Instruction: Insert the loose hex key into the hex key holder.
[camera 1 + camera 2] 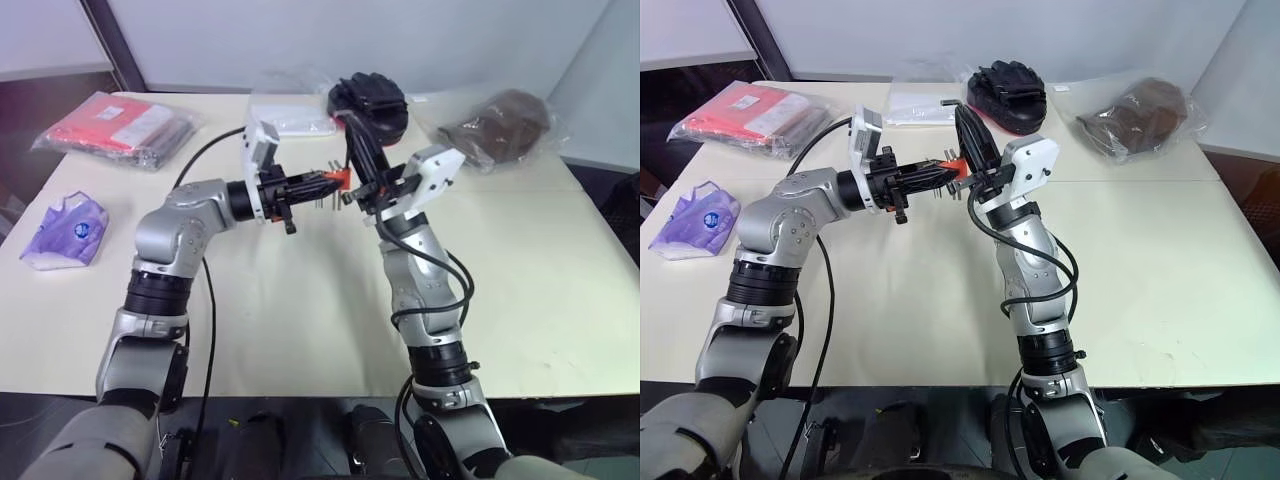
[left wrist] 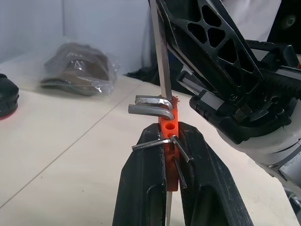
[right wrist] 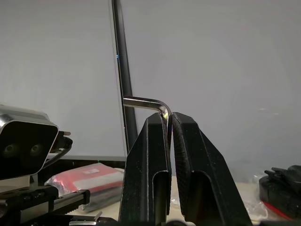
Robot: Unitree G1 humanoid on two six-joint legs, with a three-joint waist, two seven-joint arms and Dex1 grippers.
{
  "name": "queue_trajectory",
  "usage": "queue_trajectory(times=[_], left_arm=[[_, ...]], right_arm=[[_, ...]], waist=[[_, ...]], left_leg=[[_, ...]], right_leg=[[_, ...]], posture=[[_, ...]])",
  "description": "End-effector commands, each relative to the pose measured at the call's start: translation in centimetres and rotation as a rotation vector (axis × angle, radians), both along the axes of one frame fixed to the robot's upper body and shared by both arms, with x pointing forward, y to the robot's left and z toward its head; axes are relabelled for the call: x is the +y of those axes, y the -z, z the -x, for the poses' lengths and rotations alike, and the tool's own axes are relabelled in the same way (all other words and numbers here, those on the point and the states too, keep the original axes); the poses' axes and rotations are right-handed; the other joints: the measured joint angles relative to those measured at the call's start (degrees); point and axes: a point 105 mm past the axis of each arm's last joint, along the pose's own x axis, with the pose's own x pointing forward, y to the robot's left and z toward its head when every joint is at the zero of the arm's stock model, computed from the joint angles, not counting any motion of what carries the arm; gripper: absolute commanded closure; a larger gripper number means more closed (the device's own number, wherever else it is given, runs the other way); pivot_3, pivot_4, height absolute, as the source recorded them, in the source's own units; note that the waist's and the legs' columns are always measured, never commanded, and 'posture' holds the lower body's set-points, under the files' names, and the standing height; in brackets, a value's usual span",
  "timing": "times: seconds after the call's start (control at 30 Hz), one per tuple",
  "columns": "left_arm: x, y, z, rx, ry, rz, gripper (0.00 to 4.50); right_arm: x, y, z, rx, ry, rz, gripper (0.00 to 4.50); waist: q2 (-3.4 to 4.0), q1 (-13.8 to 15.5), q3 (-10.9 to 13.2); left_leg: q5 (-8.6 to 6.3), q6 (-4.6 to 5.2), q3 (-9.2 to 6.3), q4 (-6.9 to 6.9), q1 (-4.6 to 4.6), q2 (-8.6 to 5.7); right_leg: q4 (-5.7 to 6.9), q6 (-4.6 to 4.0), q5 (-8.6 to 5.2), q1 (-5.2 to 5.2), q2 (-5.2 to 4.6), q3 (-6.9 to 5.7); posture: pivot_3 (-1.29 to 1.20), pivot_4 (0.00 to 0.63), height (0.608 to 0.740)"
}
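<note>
My left gripper (image 2: pixel 167 137) points sideways above the middle of the table, shut on the orange hex key holder (image 2: pixel 168 123), which has several short grey keys sticking out. The holder (image 1: pixel 953 165) is held by the left hand alone. My right gripper (image 3: pixel 169 117) points up and is shut on the loose hex key (image 3: pixel 143 101), whose L-bend sticks out above the fingertips. In the left wrist view the key's long shaft (image 2: pixel 161 61) runs down beside the right gripper's fingers (image 2: pixel 211 47) to the holder's far end. Whether it sits in a hole I cannot tell.
On the cream table (image 1: pixel 300 300) lie a red packet in a clear bag (image 1: pixel 115 125) at the far left, a purple-blue bag (image 1: pixel 65 230) near the left edge, a white packet (image 1: pixel 920 105), a black padded item (image 1: pixel 1008 92) and a bagged brown item (image 1: pixel 505 125) at the back.
</note>
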Motion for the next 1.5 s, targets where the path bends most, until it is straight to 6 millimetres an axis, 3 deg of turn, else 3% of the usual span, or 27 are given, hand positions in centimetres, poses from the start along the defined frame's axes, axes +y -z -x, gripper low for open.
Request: queue_trajectory(times=[0.03, 0.1, 0.27, 0.3, 0.57, 0.73, 0.87, 1.0, 1.07, 1.3, 1.5], left_arm=[[0.0, -2.3, 0.5, -0.073, 0.02, 0.046, 4.5], [0.0, -2.3, 0.5, -0.074, 0.02, 0.046, 4.5], [0.0, -2.3, 0.5, -0.076, 0.022, 0.045, 4.5], [0.0, -2.3, 0.5, -0.077, 0.022, 0.044, 4.5], [0.0, -2.2, 0.4, -0.08, 0.019, 0.039, 4.5], [0.0, -1.4, 0.2, -0.043, 0.001, 0.042, 4.5], [-0.4, 0.6, 0.3, 0.028, 0.007, 0.026, 4.5], [-2.2, 3.4, 0.7, 0.198, 0.032, 0.054, 4.5], [-3.0, 5.3, 1.0, 0.27, 0.04, 0.03, 4.5], [-5.2, 9.0, 1.0, 0.505, 0.046, 0.046, 4.5], [-5.3, 10.4, 0.6, 0.574, 0.016, 0.026, 4.5]], right_arm=[[0.1, -0.7, 0.7, -0.043, -0.006, 0.0, 3.75], [0.1, -0.7, 0.7, -0.042, -0.004, 0.001, 2.93], [0.0, -0.5, 0.6, -0.038, 0.006, 0.011, 0.19], [-0.1, -0.5, 0.6, -0.038, 0.008, 0.012, 0.01], [-1.0, -0.6, 1.6, -0.05, 0.024, 0.019, 0.01], [-3.6, -0.1, 2.5, -0.026, 0.086, 0.035, 0.01], [-5.9, 1.8, 4.0, 0.057, 0.126, 0.115, 0.01], [-9.0, 6.5, 6.5, 0.231, 0.186, 0.273, 0.01], [-9.9, 7.8, 7.4, 0.273, 0.208, 0.328, 0.01], [-11.2, 8.5, 9.0, 0.313, 0.265, 0.359, 0.01], [-11.2, 8.7, 9.0, 0.315, 0.28, 0.359, 0.01]], waist=[[0.0, 0.0, 0.0], [0.0, 0.0, 0.0], [0.0, 0.0, 0.0], [0.0, 0.0, 0.0], [0.0, 0.0, 0.0], [0.0, 0.1, 0.0], [0.0, 0.2, 0.0], [-0.01, 0.5, 0.0], [-0.01, 0.6, 0.0], [-0.02, 0.1, 0.0], [-0.02, 0.3, 0.0]], left_leg=[[0.0, 0.0, 0.0, 0.0, 0.0, 0.0], [0.0, 0.0, 0.0, 0.0, 0.0, 0.0], [0.0, 0.0, 0.0, 0.0, 0.0, 0.0], [0.0, 0.0, 0.0, 0.0, 0.0, 0.0], [0.0, 0.0, 0.0, 0.0, 0.0, 0.0], [0.0, 0.0, 0.0, 0.0, -0.01, -0.01], [0.0, 0.0, 0.01, -0.01, -0.01, -0.02], [0.0, 0.01, 0.01, -0.04, -0.05, -0.03], [-0.01, 0.02, -0.03, -0.06, -0.04, -0.06], [-0.01, 0.02, 0.01, -0.06, 0.1, -0.05], [-0.01, 0.02, -0.01, -0.06, 0.05, -0.06]], right_leg=[[0.0, 0.0, 0.0, 0.0, 0.0, 0.0], [0.0, 0.0, 0.0, 0.0, 0.0, 0.0], [0.0, 0.0, 0.0, 0.0, 0.0, 0.0], [0.0, 0.0, 0.0, 0.0, 0.0, 0.0], [-0.01, 0.0, 0.0, 0.0, 0.0, 0.0], [-0.02, 0.0, 0.0, 0.01, 0.0, 0.0], [-0.04, 0.01, -0.01, 0.04, -0.01, 0.01], [-0.16, 0.01, -0.01, 0.07, 0.03, 0.0], [-0.32, 0.02, -0.03, 0.18, 0.03, -0.03], [-0.51, 0.03, -0.02, 0.36, 0.12, 0.06], [-0.7, 0.03, -0.02, 0.43, 0.08, 0.02]], posture=[[0.0, 0.15, 0.74], [0.0, 0.15, 0.74], [0.0, 0.15, 0.74], [0.0, 0.15, 0.74], [0.0, 0.15, 0.74], [0.0, 0.15, 0.74], [0.0, 0.15, 0.74], [0.0, 0.15, 0.74], [0.0, 0.15, 0.74], [0.0, 0.15, 0.74], [0.0, 0.15, 0.74]])
